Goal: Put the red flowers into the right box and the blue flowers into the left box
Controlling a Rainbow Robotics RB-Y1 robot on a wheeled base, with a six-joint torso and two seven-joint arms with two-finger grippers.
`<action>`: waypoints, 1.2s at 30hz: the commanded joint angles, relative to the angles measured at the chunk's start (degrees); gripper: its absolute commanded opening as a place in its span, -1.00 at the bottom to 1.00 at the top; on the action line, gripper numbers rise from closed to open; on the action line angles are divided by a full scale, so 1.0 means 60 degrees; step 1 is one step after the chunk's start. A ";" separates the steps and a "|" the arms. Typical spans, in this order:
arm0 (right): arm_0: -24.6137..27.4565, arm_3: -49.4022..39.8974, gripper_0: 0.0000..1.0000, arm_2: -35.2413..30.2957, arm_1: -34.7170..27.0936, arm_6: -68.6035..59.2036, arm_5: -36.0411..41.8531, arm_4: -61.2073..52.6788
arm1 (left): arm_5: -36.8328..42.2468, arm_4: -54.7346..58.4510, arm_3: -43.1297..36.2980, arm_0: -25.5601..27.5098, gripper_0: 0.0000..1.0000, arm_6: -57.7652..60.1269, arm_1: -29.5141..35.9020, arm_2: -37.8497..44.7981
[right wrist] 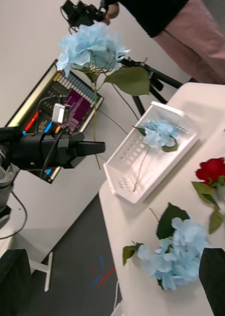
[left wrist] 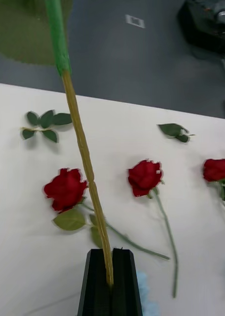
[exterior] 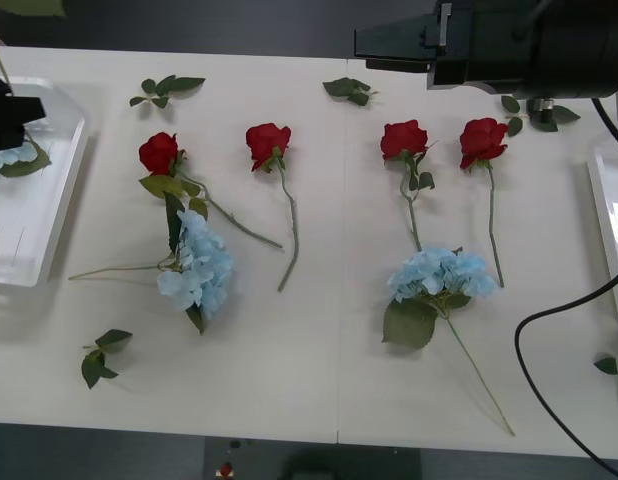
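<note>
Clamped on a thin stem, the left gripper [left wrist: 111,276] shows two flat black fingers pressed together; the stem is ridged tan where it is held and smooth green higher up. From the right wrist view, that same left gripper [right wrist: 90,147] hangs in the air with a pale-blue hydrangea head [right wrist: 90,47], fluffy and many-petalled with a broad green leaf, raised well above the left box [right wrist: 123,180]. The box is a shallow white plastic tray with a slotted floor and raised rim, and one blue cluster [right wrist: 159,133] lies in it; in the front view only part of this tray [exterior: 39,215] shows at the table's edge.

On the smooth white table [exterior: 319,380] lie four red roses, among them the leftmost [exterior: 159,152] and the rightmost [exterior: 482,140], velvety buds on thin stems, and two blue hydrangeas [exterior: 197,268] [exterior: 441,273].

The right gripper [right wrist: 112,281] stands spread wide, its dark fingers at the picture's corners. The right box [exterior: 611,215] is cut off by the frame.
</note>
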 commanded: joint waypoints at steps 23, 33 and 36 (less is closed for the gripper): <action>0.0303 0.0673 1.00 -0.0086 -0.2887 -0.1481 0.0900 0.3030 | 0.0361 -0.0489 0.5173 0.1073 -1.00 -0.3203 0.0891 0.0543; 0.0303 0.0703 1.00 -0.0086 -0.3077 -0.1788 0.2028 0.5476 | 0.1020 -0.0651 0.5950 0.1175 -1.00 -0.3569 0.0876 -0.0190; 0.0303 0.0849 1.00 -0.0086 -0.3077 -0.1891 0.2306 0.5960 | 0.1020 -0.0651 0.5950 0.1468 -1.00 -0.3598 0.0891 -0.0219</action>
